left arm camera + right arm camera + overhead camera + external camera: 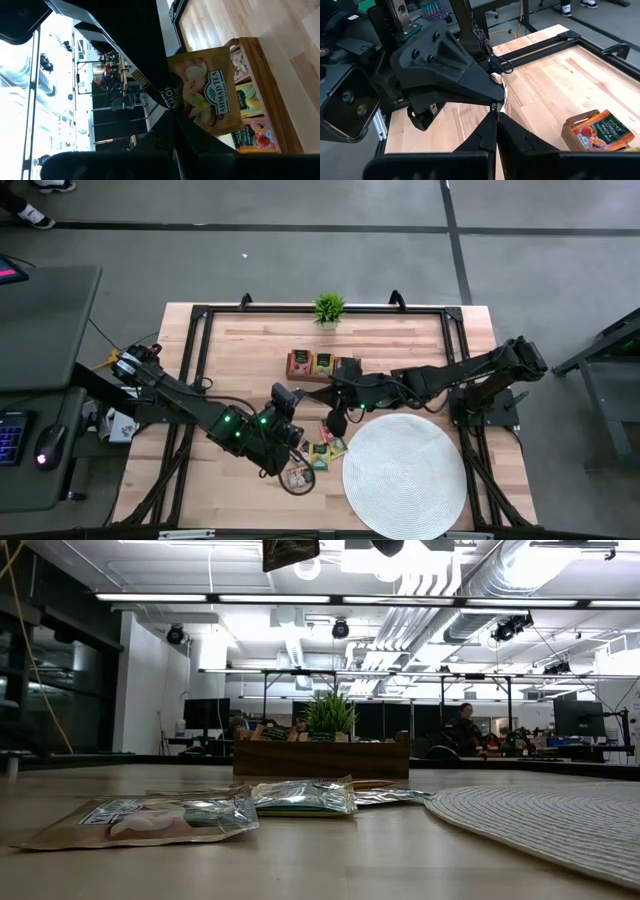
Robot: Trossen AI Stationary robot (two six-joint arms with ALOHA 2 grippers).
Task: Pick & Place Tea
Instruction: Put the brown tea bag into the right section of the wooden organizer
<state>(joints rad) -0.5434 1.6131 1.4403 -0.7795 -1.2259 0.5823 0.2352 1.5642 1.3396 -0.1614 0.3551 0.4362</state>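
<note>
Tea packet (202, 92) pinched edge-on between left gripper (172, 107) and right gripper (496, 107).

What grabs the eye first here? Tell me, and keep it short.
The two arms meet above the middle of the table, the left pincer and the right pincer both shut on one tea packet held in the air. Near the right arm lies a big round white mat, with loose packets flat on the wood by its edge and a wooden box of more tea behind.
</note>
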